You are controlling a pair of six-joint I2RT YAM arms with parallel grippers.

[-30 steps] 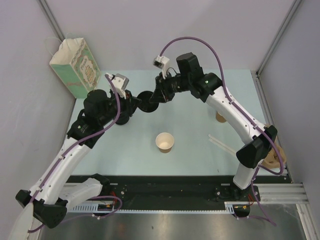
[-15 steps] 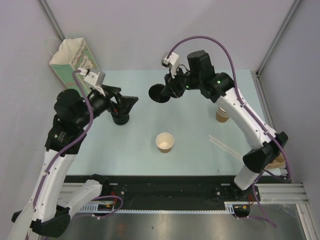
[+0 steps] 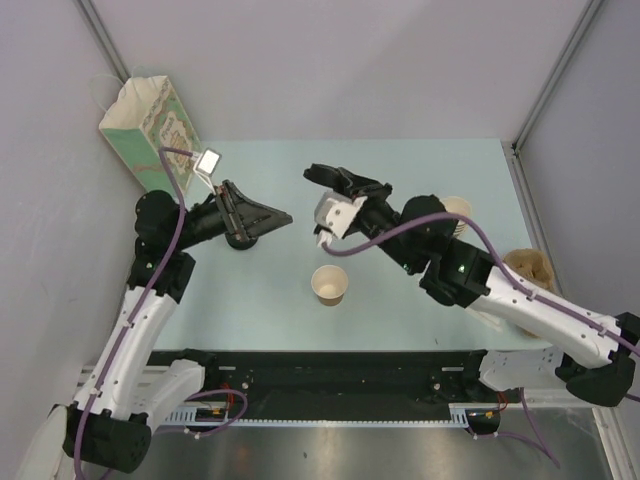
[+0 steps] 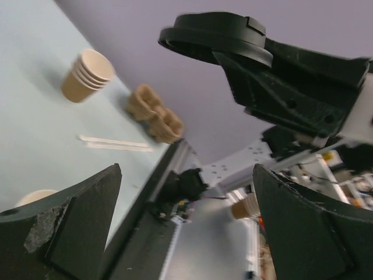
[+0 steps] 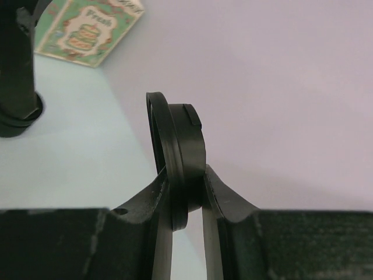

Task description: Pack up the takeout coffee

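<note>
The takeout coffee cup (image 3: 329, 284), small and tan, stands lidless on the pale table (image 3: 270, 290) at mid-front; its rim (image 4: 34, 198) shows low in the left wrist view. My right gripper (image 3: 340, 182) is shut on a round black lid (image 3: 322, 174), held on edge in the air behind the cup. The right wrist view shows that lid (image 5: 178, 146) pinched between both fingers of the gripper (image 5: 186, 181). My left gripper (image 3: 270, 218) hangs open to the lid's left, nothing between its fingers; from the left gripper (image 4: 186, 169) the lid (image 4: 215, 35) appears overhead.
A low black stack of lids (image 3: 240, 240) sits under the left gripper. A patterned paper bag (image 3: 150, 125) stands at the back left. Stacked lidless cups (image 3: 455, 208), a pulp cup carrier (image 3: 530, 268) and thin stirrers (image 4: 113, 143) lie at the right.
My left gripper has opened, let go of the lid and turned. The right arm has swung round, keeping the lid and lifting it higher.
</note>
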